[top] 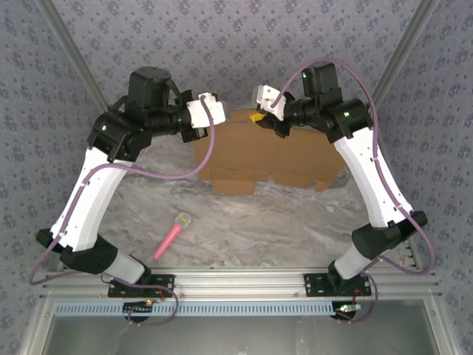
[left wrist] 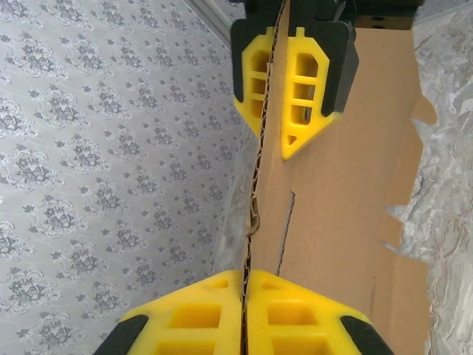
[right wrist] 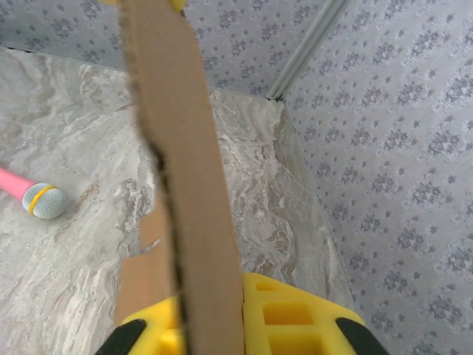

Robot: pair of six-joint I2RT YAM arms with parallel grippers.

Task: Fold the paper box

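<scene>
- The brown corrugated-cardboard paper box point(top: 259, 155), a die-cut sheet with notched flaps, sits at the far middle of the grey-white marbled table point(top: 281, 222), between the two arms
- Its near edge, the one with the cut tabs, lies on the table towards the arm bases; its far edge is up between the two pincers
- The left pincer point(left wrist: 244, 285) is closed tight on that edge, with the yellow fingers point(left wrist: 295, 314) pressed flat to either side of the board and its fluted rim running straight out from between them
- The right pincer point(right wrist: 211, 296) is clamped on the same edge further along; seen from the left wrist, its yellow pads sit one on each face of the board
- From the right wrist the held strip of cardboard stands up the middle of the view, ragged along its left side
- A toy microphone with a pink handle, pale grey head and yellow ring point(top: 172, 235) lies loose on the table, well apart from the box, nearer the left arm
- Grey cloth walls with a small flower pattern point(top: 222, 37) close in the table
</scene>
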